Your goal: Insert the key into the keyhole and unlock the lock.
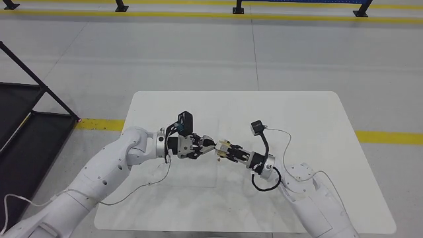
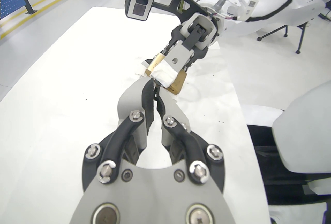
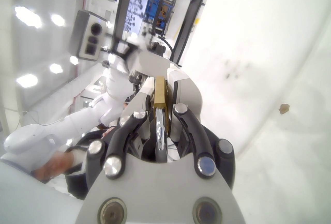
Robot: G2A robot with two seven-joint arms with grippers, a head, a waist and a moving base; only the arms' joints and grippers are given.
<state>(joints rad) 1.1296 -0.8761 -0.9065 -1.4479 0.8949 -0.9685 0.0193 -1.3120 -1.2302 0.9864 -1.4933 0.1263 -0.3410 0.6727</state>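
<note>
Left gripper point(image 2: 155, 86): nearest your left wrist lens; grey metal fingers with black ribbed pads, pinched together on a thin dark key point(image 2: 155, 92) at the end of the brass padlock point(image 2: 178, 83).
Table point(image 2: 64, 80): smooth white rounded top, dark-specked; pale floor, yellow lines and blue panels beyond.
Padlock: blocky, bare brass, held off the table.
Right gripper point(image 3: 160, 92): your right wrist view adds the shiny steel shackle point(image 3: 160, 129); fingers clamped on the brass sides.
Top view: both grippers meet above the table's middle; a black metal rack point(image 1: 33, 119) stands beside it.
</note>
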